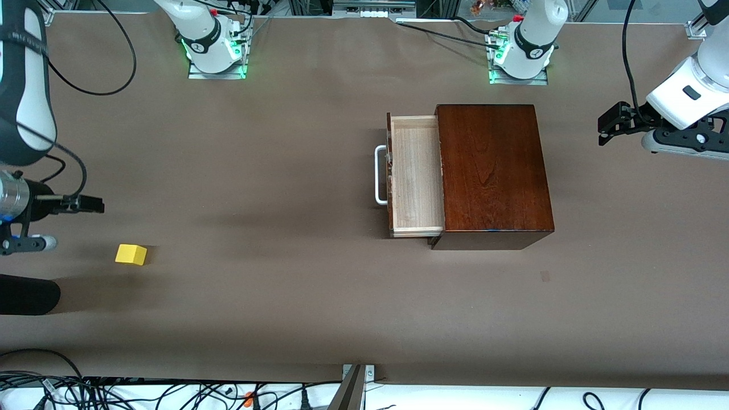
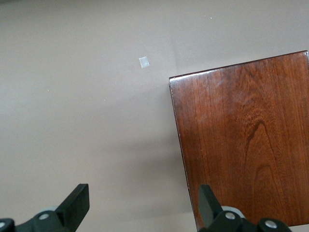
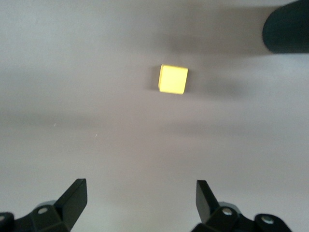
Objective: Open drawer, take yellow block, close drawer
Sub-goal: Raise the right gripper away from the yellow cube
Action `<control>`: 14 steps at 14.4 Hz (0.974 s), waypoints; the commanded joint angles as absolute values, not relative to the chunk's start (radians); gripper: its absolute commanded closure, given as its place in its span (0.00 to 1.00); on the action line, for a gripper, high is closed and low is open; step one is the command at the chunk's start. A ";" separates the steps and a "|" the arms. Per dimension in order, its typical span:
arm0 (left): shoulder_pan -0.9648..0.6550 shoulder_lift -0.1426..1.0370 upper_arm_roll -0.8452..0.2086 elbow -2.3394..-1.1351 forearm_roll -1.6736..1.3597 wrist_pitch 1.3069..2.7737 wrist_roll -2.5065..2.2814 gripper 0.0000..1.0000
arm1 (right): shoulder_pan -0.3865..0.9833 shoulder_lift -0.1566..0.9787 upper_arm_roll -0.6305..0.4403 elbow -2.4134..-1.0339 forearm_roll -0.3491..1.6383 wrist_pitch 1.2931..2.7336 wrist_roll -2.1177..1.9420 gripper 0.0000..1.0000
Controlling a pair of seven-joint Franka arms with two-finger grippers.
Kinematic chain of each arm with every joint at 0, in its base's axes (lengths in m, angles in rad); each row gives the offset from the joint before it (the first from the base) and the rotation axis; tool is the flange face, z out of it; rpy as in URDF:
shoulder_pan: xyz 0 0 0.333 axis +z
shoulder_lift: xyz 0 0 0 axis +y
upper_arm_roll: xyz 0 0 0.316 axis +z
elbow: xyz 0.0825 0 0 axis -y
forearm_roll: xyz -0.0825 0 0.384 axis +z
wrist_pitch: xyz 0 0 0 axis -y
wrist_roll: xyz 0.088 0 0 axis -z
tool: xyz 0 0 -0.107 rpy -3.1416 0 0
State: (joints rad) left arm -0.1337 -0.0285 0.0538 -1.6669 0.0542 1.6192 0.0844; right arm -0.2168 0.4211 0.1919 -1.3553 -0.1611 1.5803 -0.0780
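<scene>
The drawer (image 1: 416, 173) stands pulled out of the dark mahogany box (image 1: 492, 171). Its pale wood tray is empty, and its white handle (image 1: 380, 173) points toward the right arm's end of the table. The yellow block (image 1: 131, 254) lies on the brown table at the right arm's end, well away from the drawer. My right gripper (image 1: 85, 204) is open and empty over the table close to the block, which shows in the right wrist view (image 3: 173, 79). My left gripper (image 1: 610, 122) is open and empty over the table at the left arm's end, beside the box (image 2: 246, 140).
A dark rounded cylinder (image 1: 28, 296) lies at the right arm's end, near the block, and also shows in the right wrist view (image 3: 287, 29). A small tape patch (image 1: 545, 276) is on the table nearer the front camera than the box. Cables run along the front edge (image 1: 171, 393).
</scene>
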 commanded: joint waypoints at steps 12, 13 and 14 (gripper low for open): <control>-0.126 -0.012 0.055 -1.634 0.029 1.585 0.098 0.00 | -0.213 0.181 0.284 -1.741 -0.077 1.738 0.143 0.00; -0.127 -0.012 0.055 -1.634 0.029 1.582 0.098 0.00 | -0.178 0.181 0.263 -1.747 -0.077 1.746 0.144 0.00; -0.127 -0.012 0.055 -1.634 0.029 1.582 0.098 0.00 | -0.120 0.181 0.206 -1.746 -0.077 1.746 0.143 0.00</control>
State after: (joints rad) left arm -0.1332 -0.0283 0.0538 -1.6667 0.0542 1.6059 0.0844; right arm -0.1946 0.2159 0.2738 -1.7037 -0.0905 1.7217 0.1298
